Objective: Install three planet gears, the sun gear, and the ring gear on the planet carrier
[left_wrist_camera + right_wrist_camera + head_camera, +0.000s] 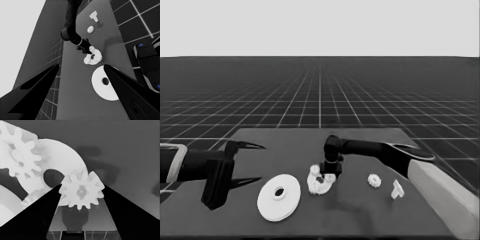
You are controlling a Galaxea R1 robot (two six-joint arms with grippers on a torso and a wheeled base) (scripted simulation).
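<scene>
The planet carrier, the smaller round part (pixel 313 182), lies mid-table with planet gears on it; one gear (pixel 18 157) sits by its hole. My right gripper (pixel 329 175) hangs just over this part, shut on another planet gear (pixel 82 190) that hovers beside the centre hole. The ring gear, the larger round part (pixel 272 200), lies flat to the left of it. One more gear (pixel 374 180) lies loose to the right. At the table's left end my left gripper (pixel 242 162) waits, open and holding nothing.
A thin white piece (pixel 396 189) lies near the right edge, past the loose gear. The right arm's pale grey forearm (pixel 440 190) crosses the lower right corner. Dark machinery with blue lights (pixel 147 65) shows beyond the table edge in the left wrist view.
</scene>
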